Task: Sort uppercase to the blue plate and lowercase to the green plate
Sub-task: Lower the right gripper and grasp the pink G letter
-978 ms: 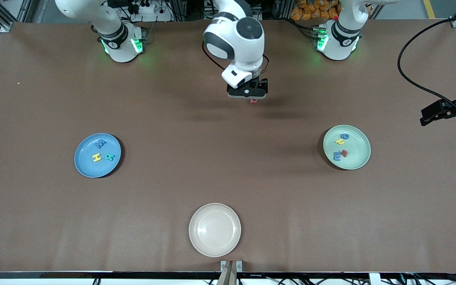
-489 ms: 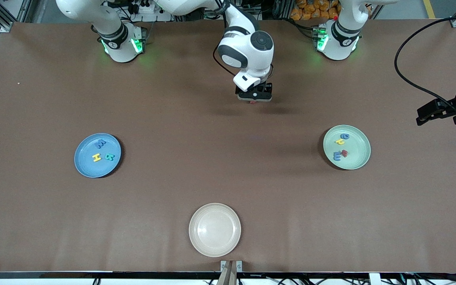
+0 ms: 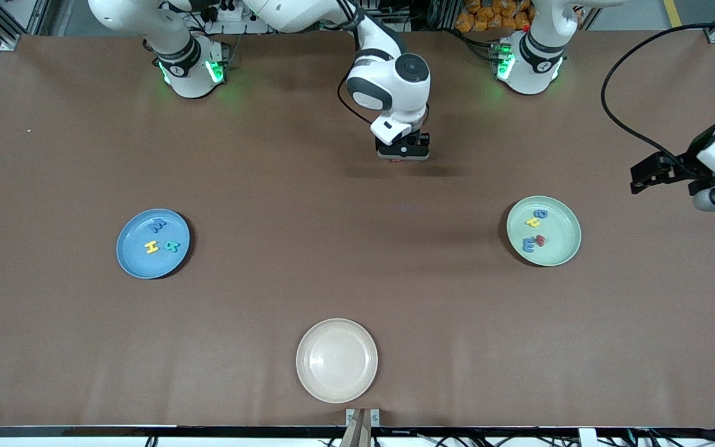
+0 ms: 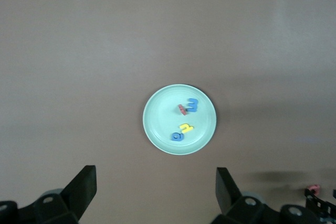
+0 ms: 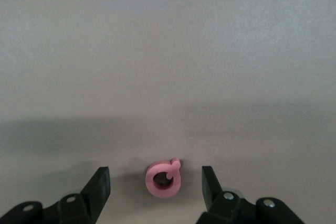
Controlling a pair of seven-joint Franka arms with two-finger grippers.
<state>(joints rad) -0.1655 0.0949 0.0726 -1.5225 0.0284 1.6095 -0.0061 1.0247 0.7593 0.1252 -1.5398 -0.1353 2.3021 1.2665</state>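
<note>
The red Q [image 5: 164,181] lies flat on the table between the open fingers of my right gripper [image 5: 155,176]. In the front view that gripper [image 3: 400,158] is low over the table's middle, near the bases, and nearly hides the Q [image 3: 397,161]. The blue plate [image 3: 131,261] holds the blue M [image 3: 158,226], yellow H [image 3: 152,248] and teal R [image 3: 172,246]. The green plate [image 3: 562,245] holds the blue g [image 3: 541,213], yellow h [image 3: 532,221], red w [image 3: 541,239] and blue m [image 3: 528,246]. My left gripper [image 3: 643,174] is open and empty, high beside the green plate [image 4: 160,119].
An empty cream plate [image 3: 337,360] sits near the table's front edge, nearest the front camera. A black cable [image 3: 618,112] loops over the table at the left arm's end.
My right gripper has come down over the red Q and shifted a little toward the left arm's end. My left gripper has moved toward the table's middle, and its wrist shows more.
</note>
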